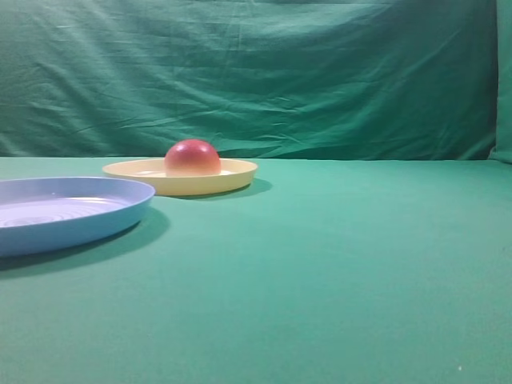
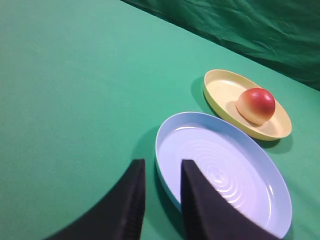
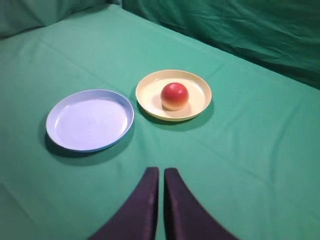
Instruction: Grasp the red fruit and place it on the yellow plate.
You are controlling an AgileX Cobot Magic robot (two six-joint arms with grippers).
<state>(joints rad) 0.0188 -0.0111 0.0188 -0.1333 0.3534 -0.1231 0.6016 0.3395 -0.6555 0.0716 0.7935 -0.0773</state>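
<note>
The red fruit [image 1: 193, 158] [image 2: 256, 105] [image 3: 174, 95] rests upright inside the yellow plate [image 1: 237, 174] [image 2: 219, 86] [image 3: 199, 91], red on top and pale at its base. My right gripper [image 3: 161, 171] hangs well back from the plate over bare cloth, its two dark fingers pressed together with nothing between them. Nearer the other side, my left gripper [image 2: 162, 164] hovers at the near rim of the blue plate with a clear gap between its fingers and nothing in it. Neither gripper shows in the exterior high view.
A light blue plate [image 1: 120, 210] [image 2: 280, 200] [image 3: 60, 137] lies left of and nearer than the yellow one. Green cloth covers the table, and a green curtain [image 1: 264, 72] hangs behind it.
</note>
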